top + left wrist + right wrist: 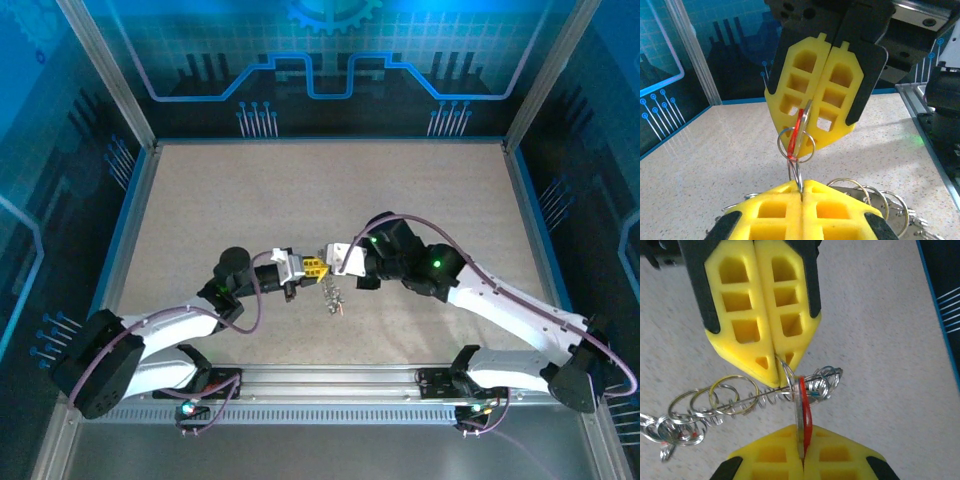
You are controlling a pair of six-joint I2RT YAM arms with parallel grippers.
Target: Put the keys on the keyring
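Across the speckled table point(250, 190) we see two white arms reach in from the lower corners of the overhead frame and meet just below its centre. The left arm point(170, 325) rises from the lower left and bends at a dark elbow, its forearm lying nearly level and pointing right. The right arm point(500, 300) sweeps up from the lower right, its wrist angled down and leftward, a purple cable looping over it.

The two yellow-fingered tools stand tip to tip. The left end effector point(777, 367) is clenched, its fingers pressed together with no gap, and it pinches a thin silvery loop of the keyring point(747, 400). We see the right end effector point(809, 117) clenched as well, gripping the flat red head of the key point(804, 415) edge-on between its fingers.

In the right wrist view the keyring trails from the pinched loop toward the left edge of the frame: a fine wire strung with a small coil and several round silvery rings, with a bunched cluster at lower left. In the overhead view that bundle hangs just below the two tools, well above the table.

The key sits between the two sets of fingertips, its red head lying across a small silvery ring at the pinched end.
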